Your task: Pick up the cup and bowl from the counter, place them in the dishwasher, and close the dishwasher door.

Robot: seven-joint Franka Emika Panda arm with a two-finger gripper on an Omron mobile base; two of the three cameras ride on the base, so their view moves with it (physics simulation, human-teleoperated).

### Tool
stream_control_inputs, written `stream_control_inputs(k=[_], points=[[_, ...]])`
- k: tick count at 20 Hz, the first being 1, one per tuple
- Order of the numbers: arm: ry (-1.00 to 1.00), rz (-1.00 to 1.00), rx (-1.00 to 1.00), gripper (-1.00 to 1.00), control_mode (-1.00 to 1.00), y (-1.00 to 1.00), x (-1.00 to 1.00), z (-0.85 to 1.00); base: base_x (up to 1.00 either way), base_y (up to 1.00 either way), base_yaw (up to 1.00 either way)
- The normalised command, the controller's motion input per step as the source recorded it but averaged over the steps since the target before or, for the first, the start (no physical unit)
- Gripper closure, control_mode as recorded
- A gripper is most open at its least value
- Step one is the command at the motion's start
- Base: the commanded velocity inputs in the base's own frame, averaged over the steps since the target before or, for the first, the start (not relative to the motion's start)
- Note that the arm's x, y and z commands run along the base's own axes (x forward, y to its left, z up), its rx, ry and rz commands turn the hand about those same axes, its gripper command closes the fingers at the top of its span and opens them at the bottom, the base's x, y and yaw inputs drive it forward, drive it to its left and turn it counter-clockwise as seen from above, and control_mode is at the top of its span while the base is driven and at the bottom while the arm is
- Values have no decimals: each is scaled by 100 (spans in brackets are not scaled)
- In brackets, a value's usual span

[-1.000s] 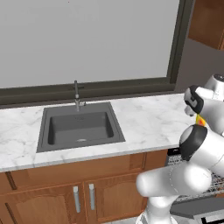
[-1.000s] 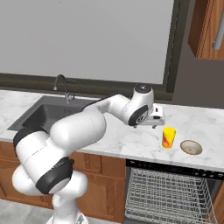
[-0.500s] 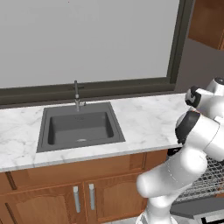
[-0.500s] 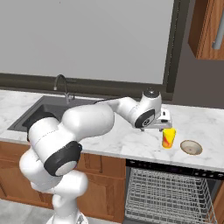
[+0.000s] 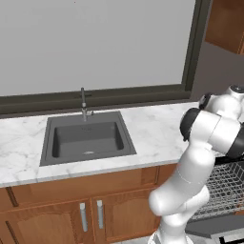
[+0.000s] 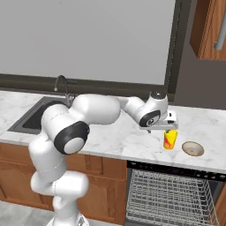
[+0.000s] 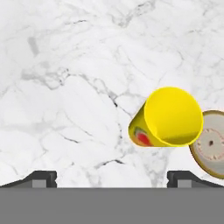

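Gripper (image 7: 112,177) spread wide, empty, poised above cup (image 6: 170,139) on counter (image 6: 128,139); bowl (image 6: 193,148) just beside cup.

Even, bright, diffuse light is seen throughout, with only faint soft shadows cast on the table (image 6: 128,139), no glare, and slightly soft, low-resolution rendering in the close view.

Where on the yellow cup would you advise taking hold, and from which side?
Probably from above, closing on opposite sides of the rim: the cup stands upright on the counter, mouth open to the hand. Keep the fingers off the side facing the bowl close beside it.
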Motion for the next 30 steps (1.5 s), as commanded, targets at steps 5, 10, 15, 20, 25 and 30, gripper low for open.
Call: stream_control_inputs(k=[5, 10, 15, 20, 25, 30], points=[[5, 0, 0, -100, -100, -19, 37, -16, 0, 0, 0], [5, 0, 0, -100, -100, -21, 35, -20, 0, 0, 0], [5, 0, 0, -100, -100, -21, 35, -21, 0, 0, 0], [5, 0, 0, -100, -100, -6, 26, -24, 0, 0, 0], [3, 0, 0, 100, -100, 0, 15, -35, 0, 0, 0], [0, 0, 0, 100, -100, 0, -1, -7, 0, 0, 0]])
